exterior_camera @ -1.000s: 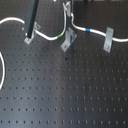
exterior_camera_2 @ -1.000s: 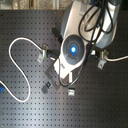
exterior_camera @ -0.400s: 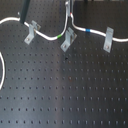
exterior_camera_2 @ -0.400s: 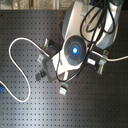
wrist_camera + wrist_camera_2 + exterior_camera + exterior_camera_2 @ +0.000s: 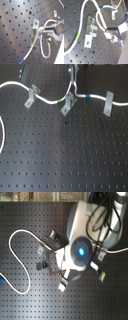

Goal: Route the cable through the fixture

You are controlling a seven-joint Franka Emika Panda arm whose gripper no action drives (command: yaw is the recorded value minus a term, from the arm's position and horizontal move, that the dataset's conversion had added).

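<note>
in the first exterior view a long thin white flexible cable [image 5: 47, 100] runs across the top of the black perforated metal worktop [image 5: 65, 159]. it passes a small grey shiny metal clip bracket [image 5: 31, 95] toward the first exterior view's left, carries a short green tape band [image 5: 59, 100], and reaches the middle grey clip bracket, the fixture [image 5: 68, 103]. past it the cable shows a short blue tape band [image 5: 87, 96] and goes on by a third grey bracket [image 5: 108, 104] toward the first exterior view's right. a loop of the cable rises from the fixture to the gripper [image 5: 75, 84] at the top edge, where a small red mark sits; the fingers are too small here to judge.

in the second exterior view the white robot arm with a glowing blue light [image 5: 80, 251] covers the upper right of the scene. the cable [image 5: 17, 242] curves in a wide loop on the second exterior view's left.

in the first wrist view the dark fingers [image 5: 51, 28] are clamped on the cable [image 5: 36, 42] just beside the fixture [image 5: 35, 31], with a cable loop hanging near.

in the second wrist view the fingers [image 5: 114, 31] pinch the cable [image 5: 85, 11] at a red spot, and the fixture [image 5: 90, 31] lies just beside the green band [image 5: 77, 36].
</note>
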